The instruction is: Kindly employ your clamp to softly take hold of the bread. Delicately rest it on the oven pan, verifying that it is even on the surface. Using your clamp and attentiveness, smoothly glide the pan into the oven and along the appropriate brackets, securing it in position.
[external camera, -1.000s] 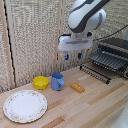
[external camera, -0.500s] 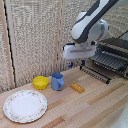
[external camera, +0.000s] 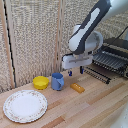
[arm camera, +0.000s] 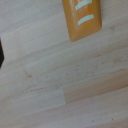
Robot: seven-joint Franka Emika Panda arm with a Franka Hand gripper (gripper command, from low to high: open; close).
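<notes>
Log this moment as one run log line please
phase: approach | clamp: above bread, empty | bread: on table | oven pan: no bread

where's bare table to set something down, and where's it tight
Bare wood runs along the table's near edge, from the plate toward the exterior view's right, in front of the bread. It is crowded at the back: yellow bowl, blue cup and bread sit close together, with the oven beyond.
</notes>
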